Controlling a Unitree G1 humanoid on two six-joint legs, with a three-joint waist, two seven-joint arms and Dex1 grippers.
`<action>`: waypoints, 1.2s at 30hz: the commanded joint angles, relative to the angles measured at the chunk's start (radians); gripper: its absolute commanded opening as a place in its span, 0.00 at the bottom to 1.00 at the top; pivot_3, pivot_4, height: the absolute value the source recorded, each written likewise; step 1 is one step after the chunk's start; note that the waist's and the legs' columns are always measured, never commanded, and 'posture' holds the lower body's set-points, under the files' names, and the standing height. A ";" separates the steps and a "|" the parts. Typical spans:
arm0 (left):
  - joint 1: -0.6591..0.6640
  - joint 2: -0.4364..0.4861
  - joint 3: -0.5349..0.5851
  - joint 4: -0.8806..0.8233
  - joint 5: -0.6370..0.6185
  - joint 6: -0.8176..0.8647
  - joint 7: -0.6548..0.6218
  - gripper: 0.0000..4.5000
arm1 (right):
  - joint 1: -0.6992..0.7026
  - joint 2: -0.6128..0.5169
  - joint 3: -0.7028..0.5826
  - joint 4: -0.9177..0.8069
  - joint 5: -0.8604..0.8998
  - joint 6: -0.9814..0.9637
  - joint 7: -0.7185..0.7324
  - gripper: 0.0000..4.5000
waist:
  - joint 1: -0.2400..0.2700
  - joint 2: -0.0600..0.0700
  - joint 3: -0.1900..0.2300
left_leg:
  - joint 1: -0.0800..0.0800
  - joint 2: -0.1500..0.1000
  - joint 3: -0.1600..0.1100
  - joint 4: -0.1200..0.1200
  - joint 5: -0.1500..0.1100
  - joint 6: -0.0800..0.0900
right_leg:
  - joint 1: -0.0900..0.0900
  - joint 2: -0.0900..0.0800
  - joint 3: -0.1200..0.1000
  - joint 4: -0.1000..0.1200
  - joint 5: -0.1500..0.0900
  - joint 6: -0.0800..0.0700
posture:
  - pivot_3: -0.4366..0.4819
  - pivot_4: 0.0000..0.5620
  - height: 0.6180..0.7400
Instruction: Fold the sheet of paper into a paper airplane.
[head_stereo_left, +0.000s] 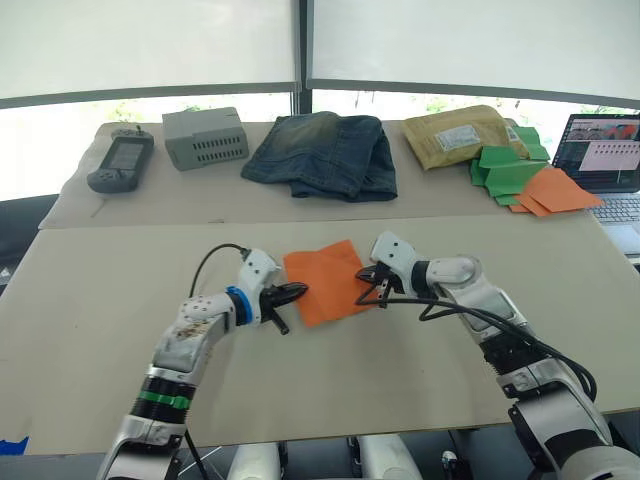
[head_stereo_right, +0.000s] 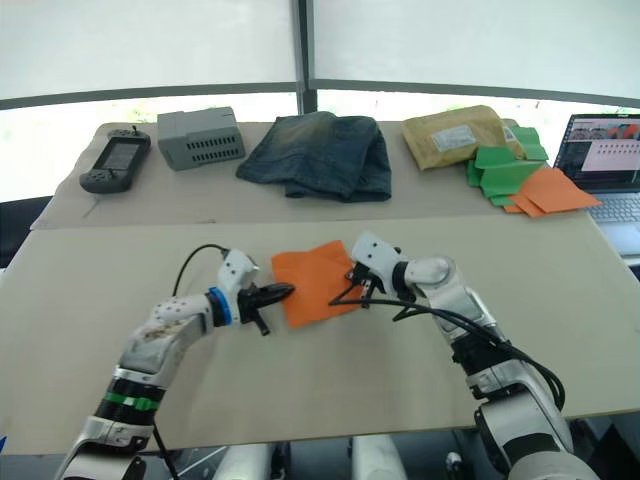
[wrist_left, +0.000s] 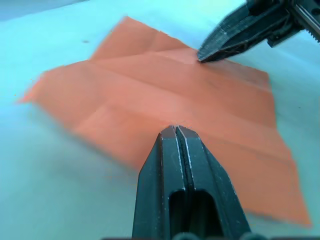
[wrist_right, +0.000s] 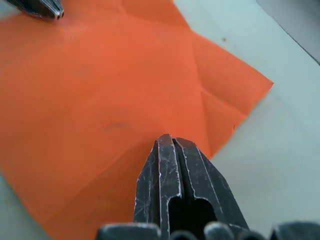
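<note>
The beige table (head_stereo_left: 90, 320) fills the lower frame; at its centre the sheet of paper (head_stereo_left: 325, 280) lies flat, creased. The left gripper (head_stereo_left: 296, 292), clenched, tip on the sheet's left edge; the right gripper (head_stereo_left: 366, 285), clenched too, presses its right edge

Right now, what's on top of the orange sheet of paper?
Both closed pincer tips rest on the sheet of paper: the left pincer at one edge, the right pincer opposite. Nothing else lies on it; beneath it only the table shows around its edges.
</note>
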 joint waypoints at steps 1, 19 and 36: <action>0.020 0.026 0.040 -0.098 -0.050 0.035 0.003 0.00 | -0.058 -0.006 -0.104 -0.023 0.105 0.094 0.041 0.21 | 0.001 0.000 0.000 | -0.001 0.000 -0.001 0.000 0.000 0.000 | -0.001 0.000 0.000 -0.001 0.000 0.000 | 0.48 0.27 0.85; 0.108 0.065 0.077 -0.214 -0.099 0.076 0.071 0.00 | -0.369 0.150 -0.193 0.659 0.123 0.075 0.038 0.82 | -0.003 0.000 0.000 | -0.003 -0.001 0.005 -0.002 0.000 0.000 | -0.002 -0.001 -0.002 -0.003 0.001 0.000 | 0.48 0.27 0.85; 0.097 0.100 0.065 -0.249 -0.155 0.076 0.017 0.00 | -0.215 0.143 -0.212 0.439 0.149 0.256 0.122 0.01 | 0.004 0.001 0.001 | -0.003 -0.001 0.004 -0.003 0.000 0.000 | -0.002 -0.001 -0.002 -0.003 0.001 0.000 | 0.48 0.27 0.85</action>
